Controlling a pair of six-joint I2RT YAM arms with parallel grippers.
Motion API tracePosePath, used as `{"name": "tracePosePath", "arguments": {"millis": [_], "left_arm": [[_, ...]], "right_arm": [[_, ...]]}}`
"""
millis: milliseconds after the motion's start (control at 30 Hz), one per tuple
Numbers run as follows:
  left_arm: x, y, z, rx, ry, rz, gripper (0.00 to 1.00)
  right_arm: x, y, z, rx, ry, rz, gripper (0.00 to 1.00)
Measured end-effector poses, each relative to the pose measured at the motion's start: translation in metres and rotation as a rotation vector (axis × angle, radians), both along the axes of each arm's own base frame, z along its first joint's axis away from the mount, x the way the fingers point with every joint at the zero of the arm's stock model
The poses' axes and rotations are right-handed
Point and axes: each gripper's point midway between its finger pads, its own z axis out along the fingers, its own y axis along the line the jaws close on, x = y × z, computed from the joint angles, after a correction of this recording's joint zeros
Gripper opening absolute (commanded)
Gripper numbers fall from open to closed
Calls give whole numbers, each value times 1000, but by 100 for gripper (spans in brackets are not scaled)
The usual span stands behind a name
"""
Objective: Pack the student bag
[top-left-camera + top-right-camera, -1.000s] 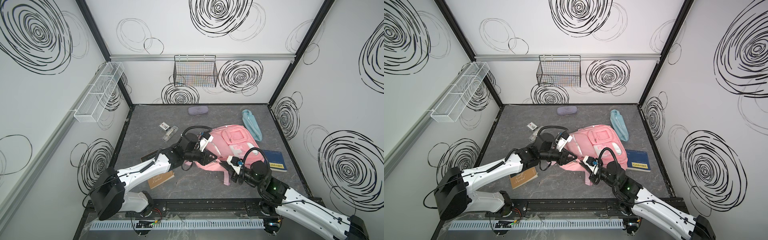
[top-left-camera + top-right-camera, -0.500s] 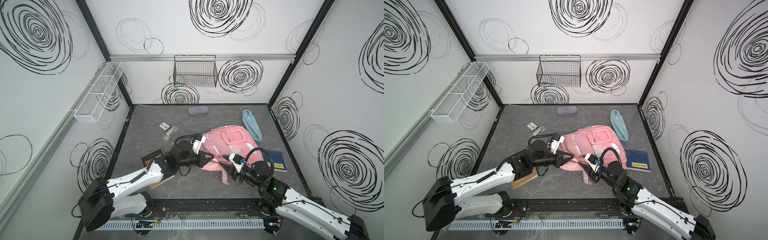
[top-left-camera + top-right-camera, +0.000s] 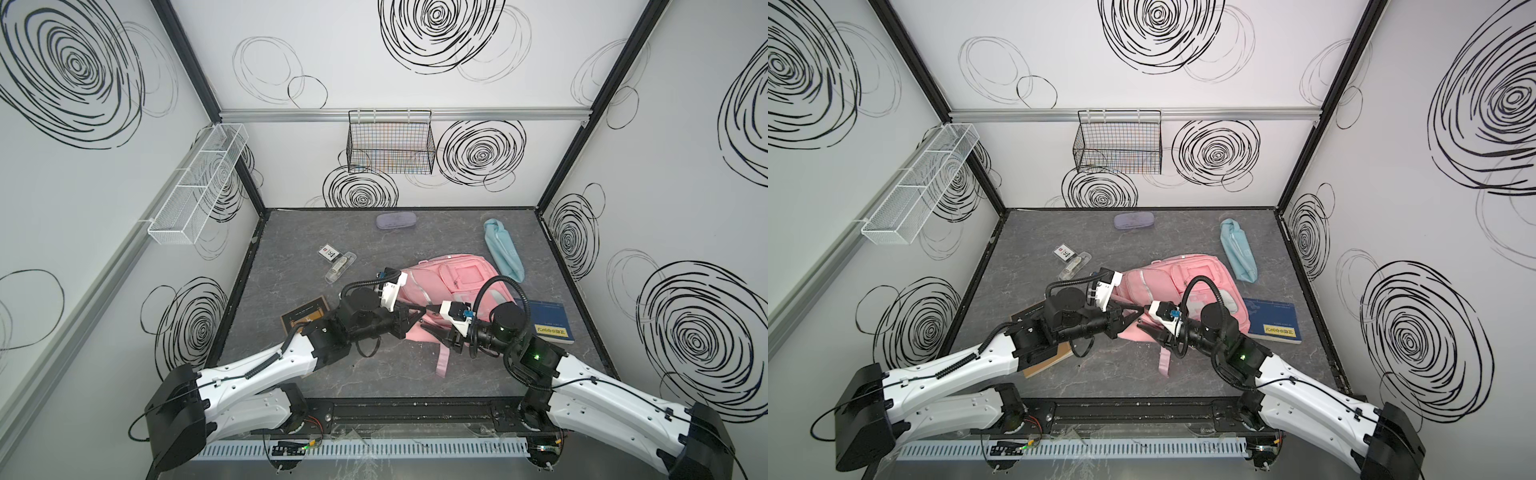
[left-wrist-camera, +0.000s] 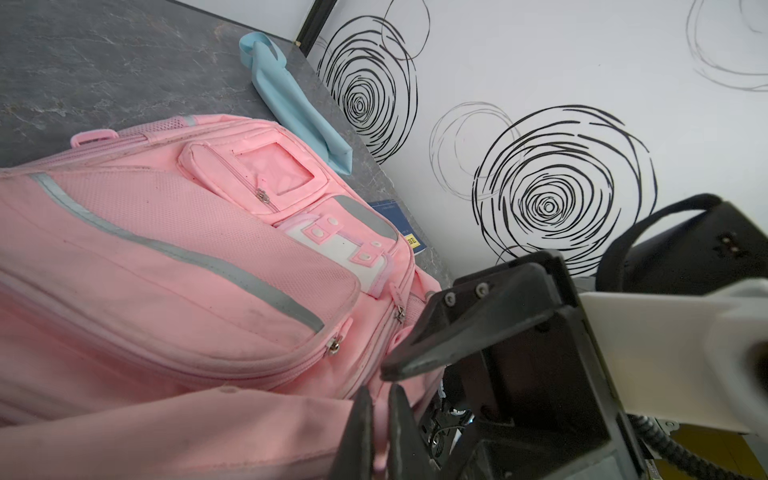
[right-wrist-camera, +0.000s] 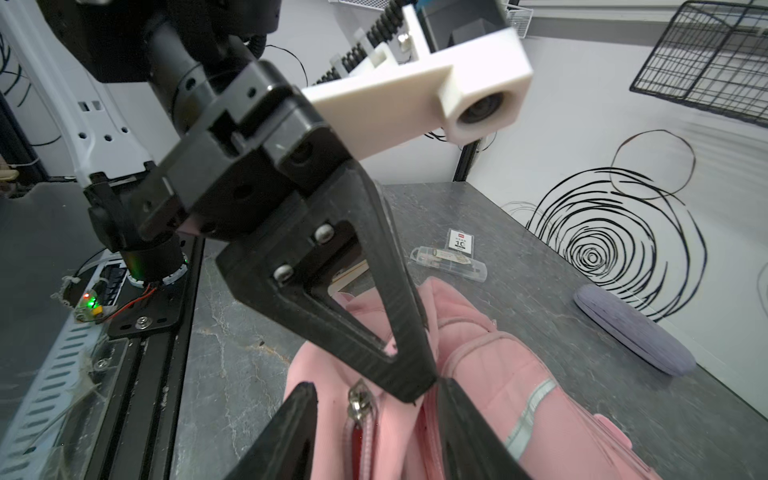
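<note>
The pink student bag [image 3: 457, 274] [image 3: 1167, 282] lies on the grey floor, right of centre. My left gripper [image 3: 419, 309] [image 3: 1136, 309] is at its near edge, shut on a fold of the bag's pink fabric [image 4: 380, 415]. My right gripper [image 3: 430, 318] [image 3: 1142, 318] faces it from the right, tip to tip. It stands open over the same edge [image 5: 376, 399], its fingers apart on either side of a metal zipper pull [image 5: 357, 401] without touching it. A pink strap [image 3: 442, 361] trails toward the front.
A light-blue pouch [image 3: 503, 249] lies behind the bag and a blue book [image 3: 550, 322] to its right. A purple case [image 3: 395, 220] sits at the back. A clear pencil box [image 3: 340, 268], a card [image 3: 328, 252] and a brown notebook [image 3: 305, 318] lie left.
My right gripper has gone from shut to open at the bag's near edge. The left gripper has closed on the fabric; its arm swung back and then forward a little.
</note>
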Motion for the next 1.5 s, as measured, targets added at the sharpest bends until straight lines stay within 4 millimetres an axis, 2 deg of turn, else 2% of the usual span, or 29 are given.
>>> {"name": "tracePosePath", "arguments": {"millis": [167,267,467,500,567,600,700,833,1000,1200,1333,1500], "left_arm": [[-2,13,12,-35,-61,66,0],[-6,20,14,-44,-89,101,0],[-8,22,16,-46,-130,155,0],[-8,23,15,-43,-133,163,0],[-8,24,12,-30,-143,188,0],[-8,25,12,-20,-154,205,0],[-6,31,10,36,-218,287,0],[-5,44,15,94,-314,426,0],[-7,52,20,66,-407,495,0],[3,52,23,42,-448,448,0],[12,48,26,13,-451,350,0],[13,39,25,0,-482,202,0]], "right_arm": [[0,1,-16,-14,55,-3,54],[1,2,-16,3,73,-7,47],[2,14,-17,36,103,18,50],[3,17,-18,35,112,24,44],[1,26,-22,26,130,45,1],[1,29,-25,20,139,51,0],[3,35,-27,16,171,47,0],[5,36,-21,36,192,36,0],[2,35,-11,80,234,12,0],[2,30,-8,105,251,-10,0],[6,23,-4,123,244,-49,0],[5,12,-4,128,238,-81,0]]}}
